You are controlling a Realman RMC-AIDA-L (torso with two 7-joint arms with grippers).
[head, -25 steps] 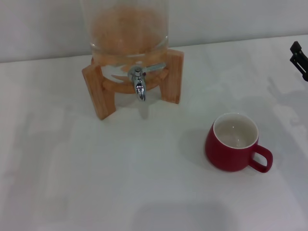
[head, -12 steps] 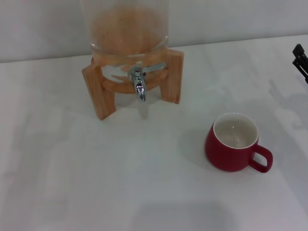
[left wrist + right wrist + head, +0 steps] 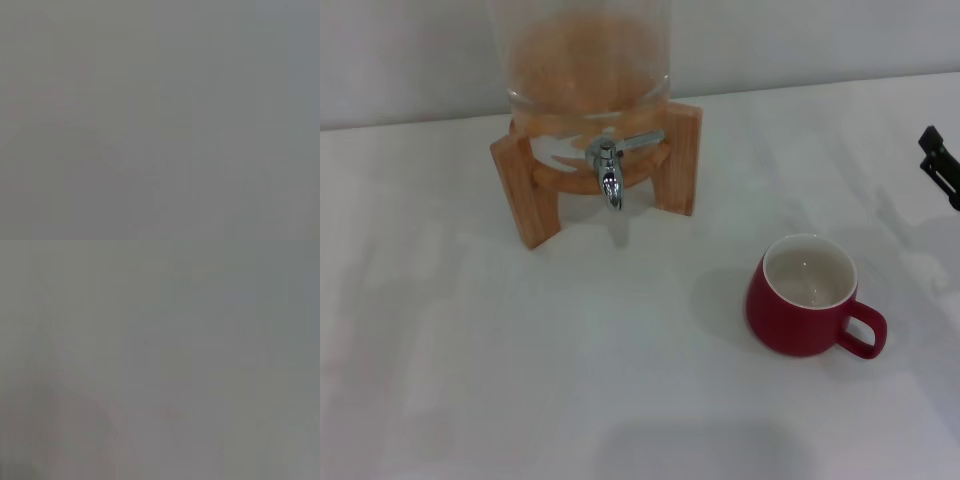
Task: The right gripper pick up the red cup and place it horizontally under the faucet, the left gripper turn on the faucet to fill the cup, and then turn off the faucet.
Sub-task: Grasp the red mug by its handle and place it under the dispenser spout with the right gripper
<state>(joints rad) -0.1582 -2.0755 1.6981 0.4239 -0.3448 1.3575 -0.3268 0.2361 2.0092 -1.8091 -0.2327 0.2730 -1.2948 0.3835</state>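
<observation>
The red cup [image 3: 805, 297] stands upright on the white table, right of centre in the head view, white inside, its loop handle toward the front right. The chrome faucet [image 3: 609, 176] points down from a glass dispenser [image 3: 582, 60] on a wooden stand [image 3: 523, 190] at the back. Only the black tip of my right gripper [image 3: 940, 165] shows at the right edge, beyond and to the right of the cup, apart from it. My left gripper is out of view. Both wrist views show only plain grey.
The white table [image 3: 520, 360] stretches bare in front of the stand and left of the cup. A pale wall runs behind the dispenser. The space under the faucet holds nothing.
The right gripper's black tip has come lower along the right edge, nearer the cup's level. Cup, faucet and stand have not moved.
</observation>
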